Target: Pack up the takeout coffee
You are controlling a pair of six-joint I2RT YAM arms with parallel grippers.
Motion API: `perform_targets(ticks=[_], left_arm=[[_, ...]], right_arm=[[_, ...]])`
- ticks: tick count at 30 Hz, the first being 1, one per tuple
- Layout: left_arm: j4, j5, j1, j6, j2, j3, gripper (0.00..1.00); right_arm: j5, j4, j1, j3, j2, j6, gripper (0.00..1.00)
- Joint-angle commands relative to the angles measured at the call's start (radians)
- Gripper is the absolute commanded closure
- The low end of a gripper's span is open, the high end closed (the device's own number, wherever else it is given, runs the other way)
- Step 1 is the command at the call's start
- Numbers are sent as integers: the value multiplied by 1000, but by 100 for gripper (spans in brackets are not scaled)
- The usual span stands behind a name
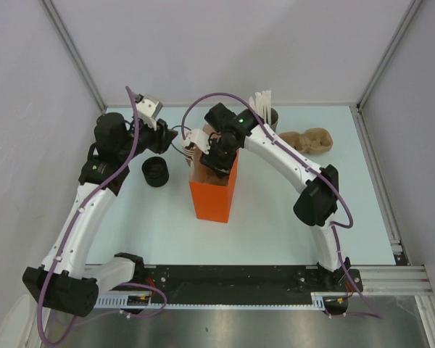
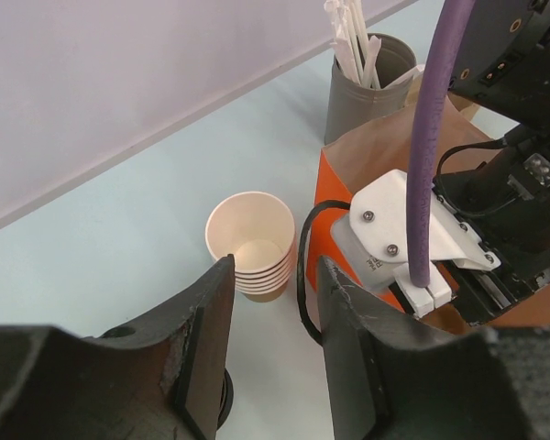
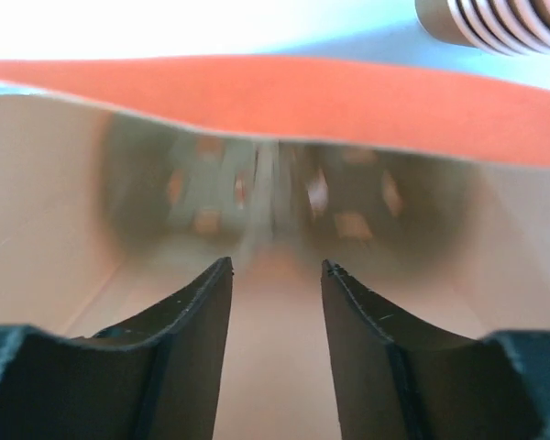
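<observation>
The orange paper bag (image 1: 214, 194) stands upright and open at the table's middle. My right gripper (image 1: 216, 161) reaches down into its mouth. In the right wrist view the right gripper (image 3: 277, 266) is open and empty, with the bag's tan inner walls (image 3: 55, 229) around it and a blurred bottom beyond. No lidded coffee cup shows in any view. My left gripper (image 2: 273, 275) is open and empty, held above the table just left of the bag (image 2: 335, 197); in the top view it (image 1: 175, 138) sits beside the bag's mouth.
A stack of lidless tan cups (image 2: 250, 243) stands by the bag's left side. A stack of black lids (image 1: 156, 172) is further left. A grey holder with white straws (image 2: 367, 78) stands behind the bag. Brown pulp carriers (image 1: 308, 140) lie at the back right.
</observation>
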Motion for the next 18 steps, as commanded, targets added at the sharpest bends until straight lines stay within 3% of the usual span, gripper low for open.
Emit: perform_targets(ticks=[1, 12, 18], left_arm=[[41, 4, -9, -20, -12, -4, 53], [40, 8, -11, -21, -12, -1, 52], [40, 13, -11, -20, -9, -1, 44]], right_arm=[[12, -16, 6, 72, -5, -3, 50], [35, -25, 21, 155, -27, -1, 34], [56, 10, 30, 244, -117, -3, 22]])
